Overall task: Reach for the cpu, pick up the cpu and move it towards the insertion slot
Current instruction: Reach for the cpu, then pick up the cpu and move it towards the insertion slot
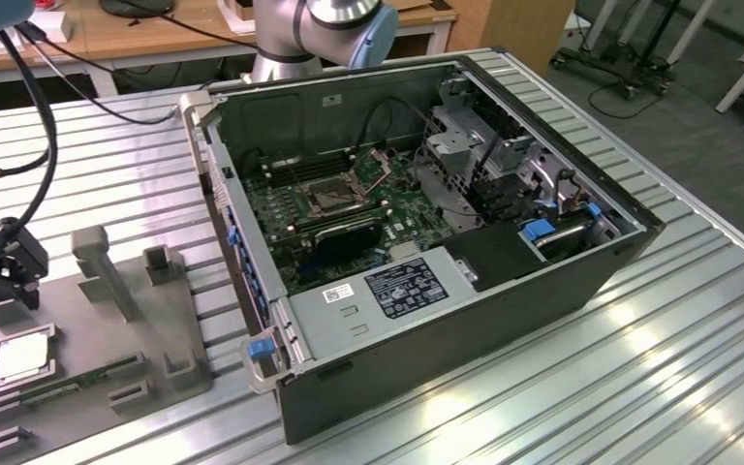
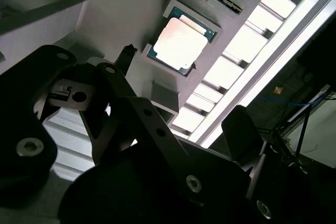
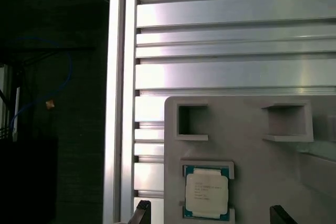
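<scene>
In the exterior view, the gripper (image 1: 11, 276) hangs over the grey fixture tray (image 1: 152, 320) at the exterior view's left. It is near the cpu (image 1: 20, 356), which lies flat in its square recess. The insertion slot (image 1: 325, 197) sits on the green board inside the open computer case (image 1: 476, 320), well apart from the chip. We judge the reach to be the step in hand. Doing it well means squaring up over the recess and descending straight, clear of the tray's upright post (image 1: 104, 271). Tray and case rest on a slatted aluminium table (image 1: 682, 368). A wooden desk (image 1: 152, 34) and wheeled stands (image 1: 604, 68) stand behind.

In the second wrist view, the chip (image 2: 181, 45) shines silvery beyond the dark linkage, apart from it. We judge it thin and smooth, wanting an even grip on its edges.

In the first wrist view, two fingertips (image 3: 140, 212) stand apart with the chip (image 3: 206, 191) roughly centred between them, so we read the jaws as spread and empty. Bright slats run beside the tray, and a dark floor (image 3: 52, 129) lies past the table's edge.
</scene>
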